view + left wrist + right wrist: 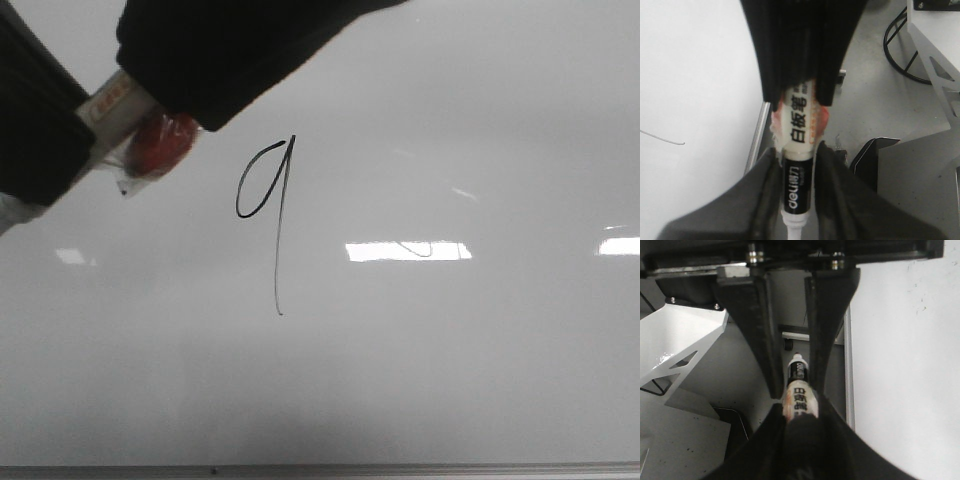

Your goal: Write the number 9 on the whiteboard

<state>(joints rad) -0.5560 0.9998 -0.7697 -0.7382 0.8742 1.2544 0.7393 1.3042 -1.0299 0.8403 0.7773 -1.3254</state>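
We judge the marker light, stiff, slick-barrelled (9 already on board), so grip mid-barrel: left gripper and right gripper both clamp it.

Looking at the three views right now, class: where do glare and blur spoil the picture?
Front view: bright rectangular reflections cross the whiteboard right of the number 9, which stays sharp; the dark arm at top left is blurred. Left wrist view: the marker label reads clearly. Right wrist view: the near foreground is soft.
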